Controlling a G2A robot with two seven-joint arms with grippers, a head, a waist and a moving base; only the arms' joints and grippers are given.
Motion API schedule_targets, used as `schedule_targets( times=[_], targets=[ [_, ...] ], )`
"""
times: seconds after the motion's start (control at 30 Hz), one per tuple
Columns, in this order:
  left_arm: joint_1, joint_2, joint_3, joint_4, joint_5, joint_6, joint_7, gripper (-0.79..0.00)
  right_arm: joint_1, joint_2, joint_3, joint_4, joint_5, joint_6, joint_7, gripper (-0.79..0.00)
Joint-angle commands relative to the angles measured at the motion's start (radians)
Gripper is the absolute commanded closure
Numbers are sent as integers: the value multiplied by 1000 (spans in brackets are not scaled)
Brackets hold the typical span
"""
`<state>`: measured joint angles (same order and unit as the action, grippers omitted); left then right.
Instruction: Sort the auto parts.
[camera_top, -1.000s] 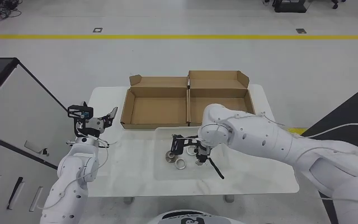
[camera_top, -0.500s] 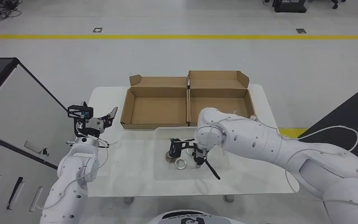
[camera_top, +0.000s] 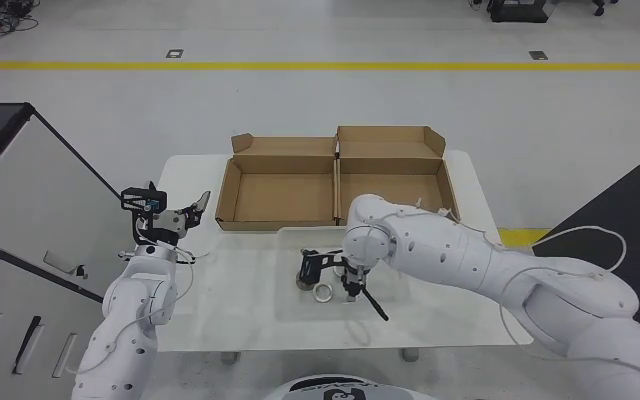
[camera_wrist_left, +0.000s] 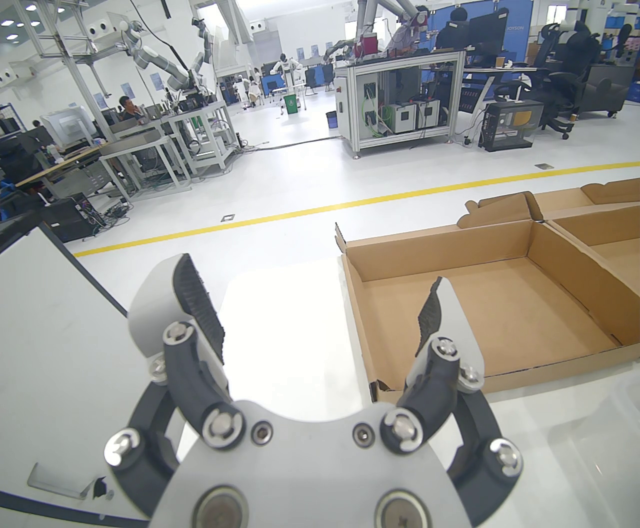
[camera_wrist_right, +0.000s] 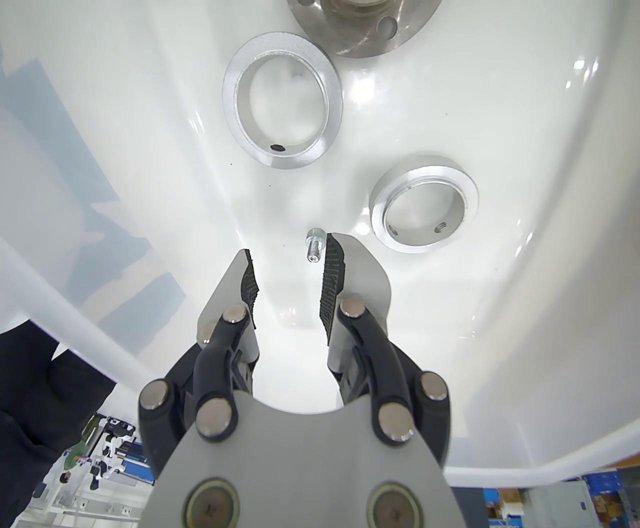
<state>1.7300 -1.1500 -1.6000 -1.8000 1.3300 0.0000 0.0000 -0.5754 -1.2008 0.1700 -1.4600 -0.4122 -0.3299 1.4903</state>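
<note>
Since one second earlier, the right gripper (camera_wrist_right: 289, 250) had come down toward the tray floor; the left arm had not moved. The right gripper's ribbed black pads (camera_wrist_right: 332, 270) stood partly apart, low over the glossy white tray floor. One pad was just beside a small threaded steel bolt (camera_wrist_right: 314, 244); contact could not be confirmed. The tray also held a flat matte aluminium ring (camera_wrist_right: 282, 100), a stepped aluminium collar (camera_wrist_right: 424, 202) with two small holes, and a duller steel flange (camera_wrist_right: 350, 35), cut off at the frame edge. An open cardboard left box (camera_top: 277, 197) and right box (camera_top: 395, 190) stood side by side at the table's far side. The left gripper (camera_wrist_left: 311, 272) was held with fingers spread wide, near the left box.
</note>
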Motion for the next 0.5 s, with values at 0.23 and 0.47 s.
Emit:
schedule_targets(
  times=[0.23, 0.47],
  targets=[
    [0, 0, 0, 0, 0, 0, 0, -785, -3, -14, 0, 21, -8, 8, 8, -283],
    [0, 0, 0, 0, 0, 0, 0, -785, -4, -16, 0, 21, -16, 17, 17, -259]
  ],
)
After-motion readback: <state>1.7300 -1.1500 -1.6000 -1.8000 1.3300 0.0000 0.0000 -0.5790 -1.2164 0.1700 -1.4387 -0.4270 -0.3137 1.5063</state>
